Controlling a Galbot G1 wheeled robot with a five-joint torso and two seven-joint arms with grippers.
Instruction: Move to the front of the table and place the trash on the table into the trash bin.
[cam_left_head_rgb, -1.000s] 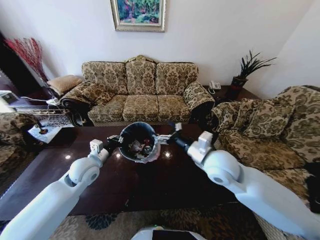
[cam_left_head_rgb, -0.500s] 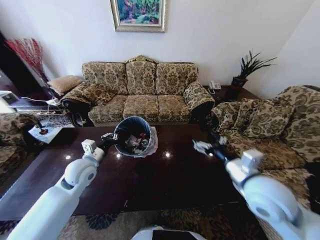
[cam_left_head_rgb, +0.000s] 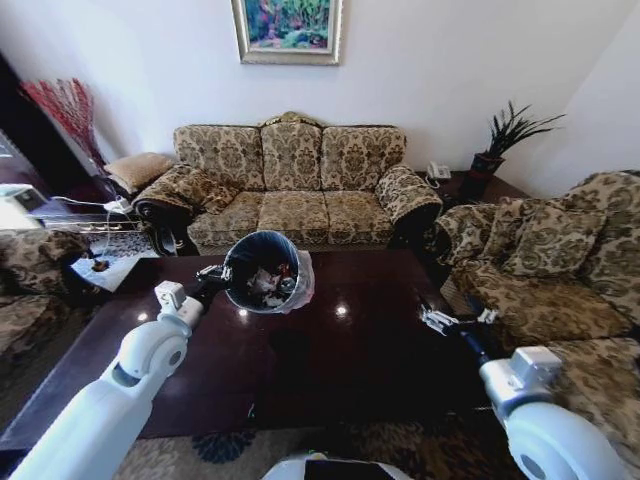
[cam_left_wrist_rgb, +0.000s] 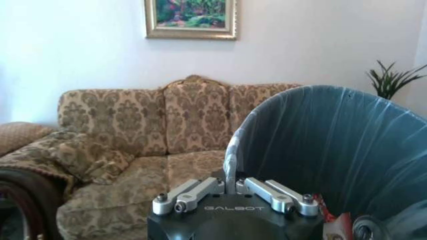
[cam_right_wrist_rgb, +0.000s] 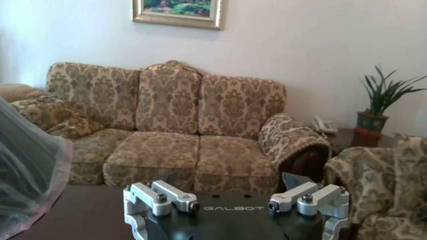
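Trash (cam_left_head_rgb: 268, 284) sits inside the trash bin (cam_left_head_rgb: 262, 272), which I see left of centre in the head view, lifted and tipped toward the camera so its contents show. Nearest me, my left arm enters from the lower left, and the left gripper (cam_left_head_rgb: 212, 279) is clamped on the bin's left rim. My right gripper (cam_left_head_rgb: 437, 321) hangs at right of centre over the table (cam_left_head_rgb: 350, 360), its fingers spread and holding nothing. I see no litter on the table's dark top.

My judgement: the bin now wants setting down. I would level it first, so nothing spills, and lower it slowly, since one rim pinch is a weak hold.

The left wrist view confirms the fingers (cam_left_wrist_rgb: 230, 162) nipping the liner-covered rim, which the head view leaves unclear. The right wrist view shows the bin's edge at its left margin and the sofa (cam_right_wrist_rgb: 180, 130) beyond.
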